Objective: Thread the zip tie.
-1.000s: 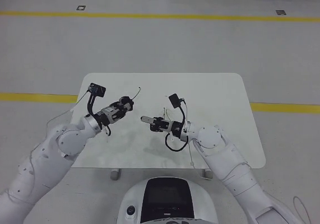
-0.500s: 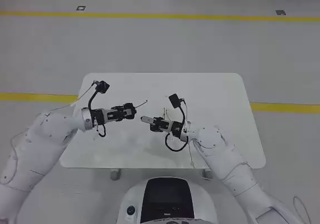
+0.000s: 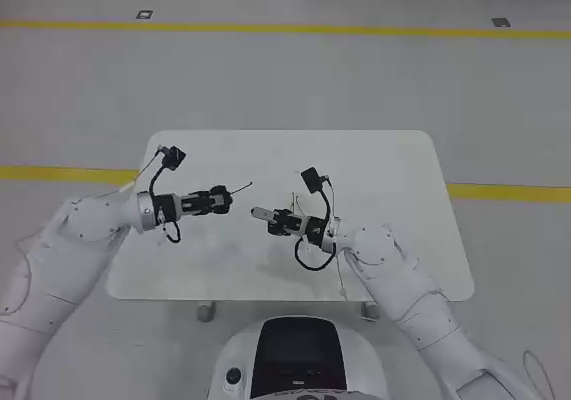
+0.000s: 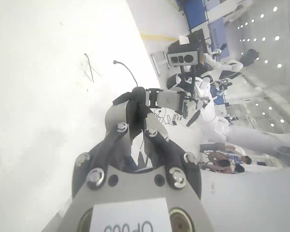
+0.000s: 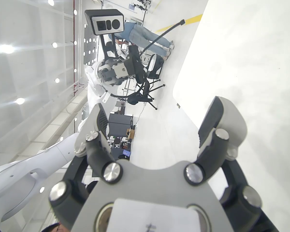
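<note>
where the left gripper [image 3: 223,198] presses its dark fingertips together, the thin black plastic zip tie [image 3: 241,187] is clamped by one end. it sticks out in the air above the flat white table [image 3: 395,170], and its free end carries the small square head. seen from the left wrist, the strap bends in a gentle curve away from the gripper. from above it slants toward the table's far side and toward the right gripper [image 3: 257,213], which is near the head but apart from it. the right gripper is spread wide, with nothing between its padded fingers [image 5: 209,119]. a few loose thin dark ties [image 4: 89,69] lie crossed on the tabletop, apart from the held one.
</note>
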